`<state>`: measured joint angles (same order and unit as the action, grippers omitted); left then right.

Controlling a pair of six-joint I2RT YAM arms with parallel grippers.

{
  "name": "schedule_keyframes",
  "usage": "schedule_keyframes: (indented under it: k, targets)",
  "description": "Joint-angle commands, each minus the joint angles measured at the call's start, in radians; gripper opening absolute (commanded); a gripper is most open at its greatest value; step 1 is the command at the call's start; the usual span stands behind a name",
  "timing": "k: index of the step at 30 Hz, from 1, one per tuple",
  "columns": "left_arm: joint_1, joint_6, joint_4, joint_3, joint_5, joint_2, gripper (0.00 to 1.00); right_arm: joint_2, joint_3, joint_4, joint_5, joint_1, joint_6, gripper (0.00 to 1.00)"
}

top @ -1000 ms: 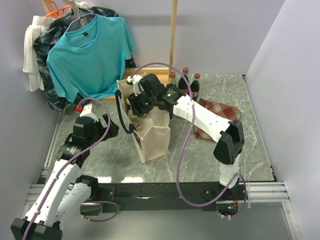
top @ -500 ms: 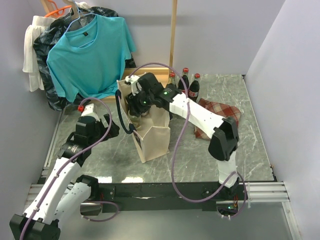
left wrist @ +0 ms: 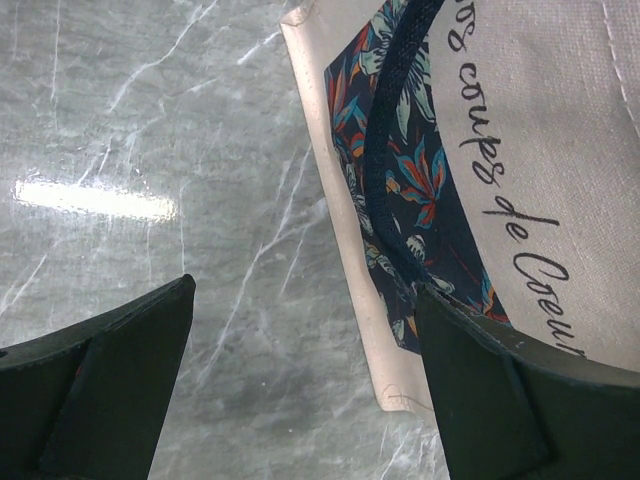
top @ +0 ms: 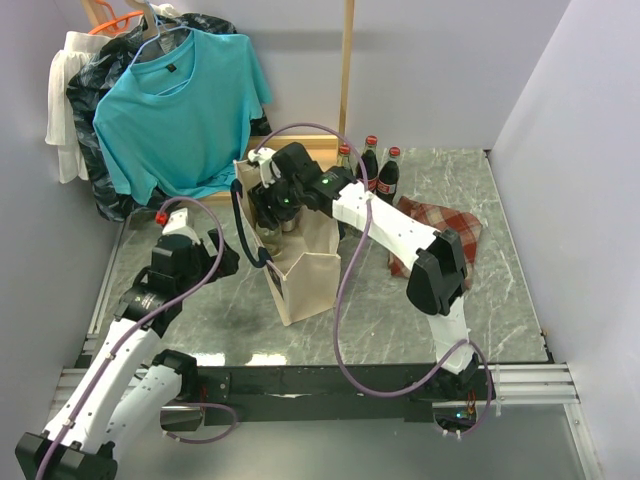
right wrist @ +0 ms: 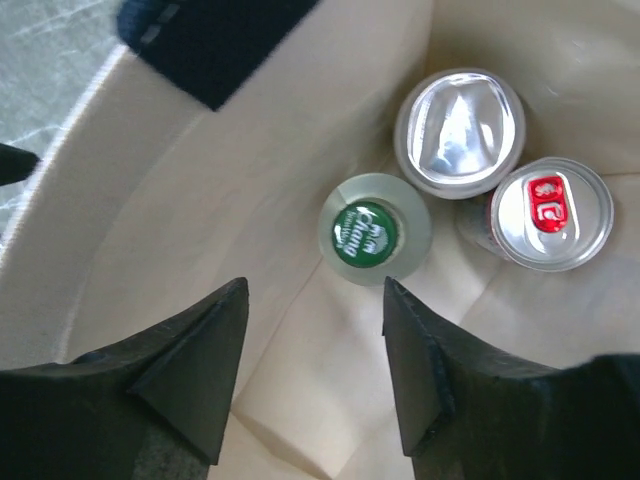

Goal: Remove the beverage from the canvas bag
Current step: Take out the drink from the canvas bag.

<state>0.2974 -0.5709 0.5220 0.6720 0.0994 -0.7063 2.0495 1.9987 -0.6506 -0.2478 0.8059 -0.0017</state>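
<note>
The tall cream-beige canvas bag (top: 305, 275) with navy loop handles stands upright on the grey marble table (top: 500, 290). Inside it are a green-capped bottle (right wrist: 375, 230) and two silver-topped cans (right wrist: 460, 118). The left gripper (left wrist: 300, 290) is spread wide beside the bag's printed side, grasping nothing. The right gripper (right wrist: 315, 290) hangs inside the bag's mouth, fingers parted and empty, with the bottle's cap just beyond its tips. Three red-capped dark bottles (top: 368, 168) stand behind the bag, and a red plaid cloth (top: 445, 228) lies to the right.

Dark cursive lettering on the cream side of the canvas bag (left wrist: 540, 120) reads, in part, "coups de Coeur". White script on a green bottle cap (right wrist: 364, 233) inside reads "Chang".
</note>
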Motion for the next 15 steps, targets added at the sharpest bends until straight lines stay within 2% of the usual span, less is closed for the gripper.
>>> schedule_keyframes:
  k: [1, 15]
  targets:
    - [0.016, -0.015, -0.007, 0.041, 0.025, 0.008, 0.96, 0.014, 0.048, 0.008, 0.012, -0.022, -0.011, 0.64]
    - [0.055, -0.015, -0.007, 0.041, 0.022, -0.015, 0.96, 0.061, 0.081, 0.011, -0.051, -0.034, 0.000, 0.65]
